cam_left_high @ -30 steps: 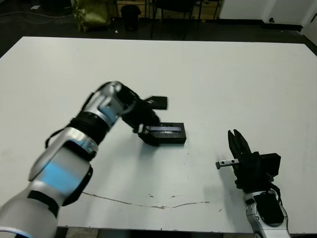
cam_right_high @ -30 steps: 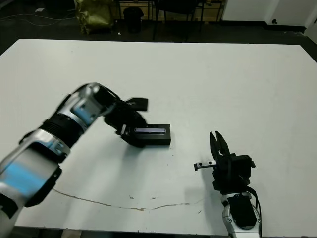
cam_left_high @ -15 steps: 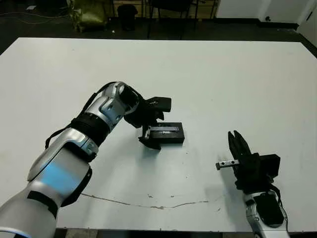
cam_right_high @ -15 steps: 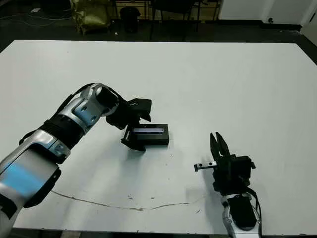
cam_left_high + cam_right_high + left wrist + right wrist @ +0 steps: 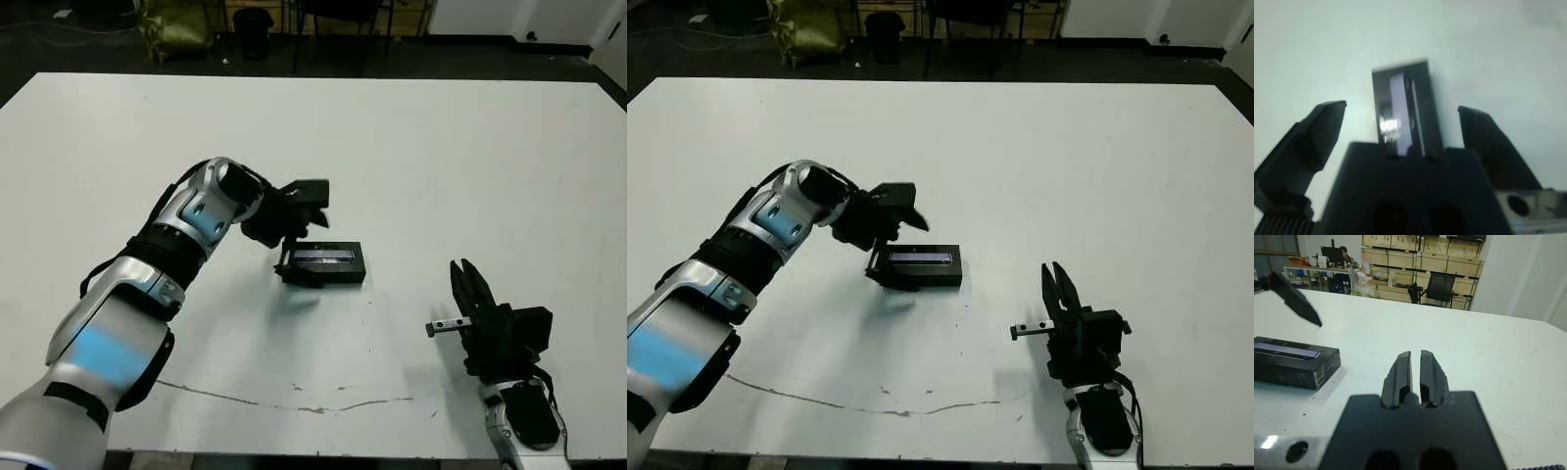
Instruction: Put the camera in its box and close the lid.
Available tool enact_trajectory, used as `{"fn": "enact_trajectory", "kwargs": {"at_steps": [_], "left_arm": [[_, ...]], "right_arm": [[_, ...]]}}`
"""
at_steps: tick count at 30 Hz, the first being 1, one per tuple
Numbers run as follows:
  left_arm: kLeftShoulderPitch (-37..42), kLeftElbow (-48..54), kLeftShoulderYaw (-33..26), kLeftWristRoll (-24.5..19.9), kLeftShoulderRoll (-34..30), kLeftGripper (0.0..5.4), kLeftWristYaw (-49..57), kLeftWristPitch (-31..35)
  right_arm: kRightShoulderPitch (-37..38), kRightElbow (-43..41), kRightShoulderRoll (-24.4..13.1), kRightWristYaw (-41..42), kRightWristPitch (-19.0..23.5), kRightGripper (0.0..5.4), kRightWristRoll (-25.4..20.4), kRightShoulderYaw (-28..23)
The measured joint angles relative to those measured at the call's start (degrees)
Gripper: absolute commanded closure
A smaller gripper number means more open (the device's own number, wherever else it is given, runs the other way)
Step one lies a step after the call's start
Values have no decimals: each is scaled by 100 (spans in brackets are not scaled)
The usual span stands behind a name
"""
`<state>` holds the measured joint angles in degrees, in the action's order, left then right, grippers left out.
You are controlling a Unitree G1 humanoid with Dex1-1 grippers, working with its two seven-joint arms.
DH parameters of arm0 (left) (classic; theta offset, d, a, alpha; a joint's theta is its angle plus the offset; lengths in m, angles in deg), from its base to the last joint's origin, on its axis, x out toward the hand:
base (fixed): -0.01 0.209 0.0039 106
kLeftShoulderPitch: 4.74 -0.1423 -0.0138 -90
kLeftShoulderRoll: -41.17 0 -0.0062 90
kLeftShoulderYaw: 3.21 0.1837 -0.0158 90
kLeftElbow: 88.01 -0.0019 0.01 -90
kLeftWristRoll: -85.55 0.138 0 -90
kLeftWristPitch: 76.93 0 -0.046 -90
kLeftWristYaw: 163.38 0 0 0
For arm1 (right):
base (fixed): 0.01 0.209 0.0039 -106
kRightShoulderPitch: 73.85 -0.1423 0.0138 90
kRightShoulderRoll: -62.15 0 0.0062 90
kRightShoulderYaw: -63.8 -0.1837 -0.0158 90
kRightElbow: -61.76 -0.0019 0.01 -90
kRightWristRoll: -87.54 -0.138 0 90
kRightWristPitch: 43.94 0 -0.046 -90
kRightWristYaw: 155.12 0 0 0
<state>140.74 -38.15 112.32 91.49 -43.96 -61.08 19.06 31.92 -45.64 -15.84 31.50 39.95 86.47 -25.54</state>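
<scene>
1. Nearest the robot, the right gripper (image 5: 470,286) points level, forward over the table, at the table's near edge, its two fingers pressed together on nothing. It sits where it was a second ago, idle and well apart from the work.

2. Farther in, mid-table, the box lies with the lid (image 5: 324,262) seated flat on it, the pale strip facing up. In the right wrist view it reads as one closed black block (image 5: 1294,362), with no gap showing along the seam. The camera is not visible anywhere; I judge it is inside, under the lid, though no picture shows it.

3. Just beyond the box's left end hangs the left gripper (image 5: 892,231), its fingers spread wide and holding nothing. The left wrist view shows both fingers (image 5: 1312,134) splayed on either side, the lid (image 5: 1406,110) lying between and beyond them, untouched.

4. What has changed: a second ago this gripper was low against the box's left end; half a second ago it had begun to rise; now it is clear of the box and raised above the table (image 5: 470,147). The box itself has not shifted.

5. My reading: the lid is on, the release is made, and the task looks essentially done, pending only the arm's retreat.
</scene>
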Motion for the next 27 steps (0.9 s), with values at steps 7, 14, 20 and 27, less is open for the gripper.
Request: {"fn": "enact_trajectory", "kwargs": {"at_steps": [7,14,20,27], "left_arm": [[-2,64,11,-162,40,2,-133,135],[-129,97,99,-158,-18,2,-246,1],[-711,1030,-603,-702,-19,2,429,637],[-1907,3389,-2196,-1765,454,138,2925,1830]], "right_arm": [[27,-59,2,-3,4,540,-2,11],[36,-57,19,-11,88,540,-25,19],[42,-66,34,-25,87,540,-7,30],[37,-41,48,-28,85,540,-55,4]]}}
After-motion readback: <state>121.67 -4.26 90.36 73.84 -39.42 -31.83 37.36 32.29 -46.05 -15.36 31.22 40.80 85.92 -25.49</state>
